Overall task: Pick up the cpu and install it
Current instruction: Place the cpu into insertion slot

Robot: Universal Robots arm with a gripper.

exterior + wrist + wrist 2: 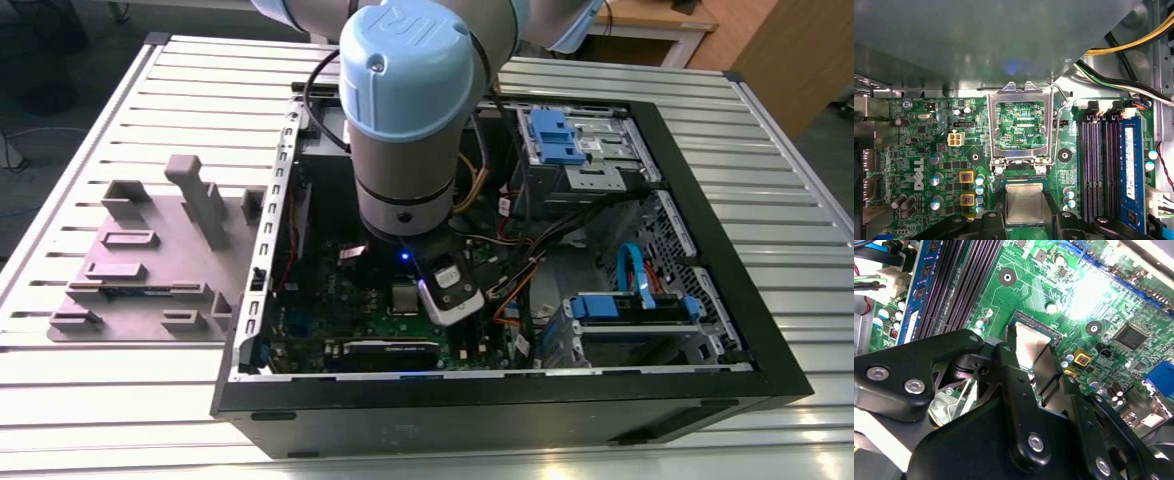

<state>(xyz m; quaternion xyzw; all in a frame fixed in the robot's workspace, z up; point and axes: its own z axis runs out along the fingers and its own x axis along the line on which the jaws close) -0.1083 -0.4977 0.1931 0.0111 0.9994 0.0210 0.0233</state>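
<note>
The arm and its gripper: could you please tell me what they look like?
The thick grey cylindrical arm carries a rounded pale blue joint cap with a raised logo, and a black cable runs beside it. A small blue light glows near its wrist. The matte black gripper has angular linked fingers fastened with silver screws.

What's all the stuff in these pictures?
cpu: one, silvery, over the socket, between the jaws.
socket frame: one, metal, flipped open on the motherboard.
motherboard: one, green, inside the case.
memory stick: one, blue, slotted beside the socket.
computer case: one, black, open, on the table.
table: one, silvery, slatted, under the case.
holder tray: one, grey, exterior view's left of the case.
arm: one, grey with pale blue cap, reaching into the case.
gripper: one, black, jaws part open around the cpu.
</note>
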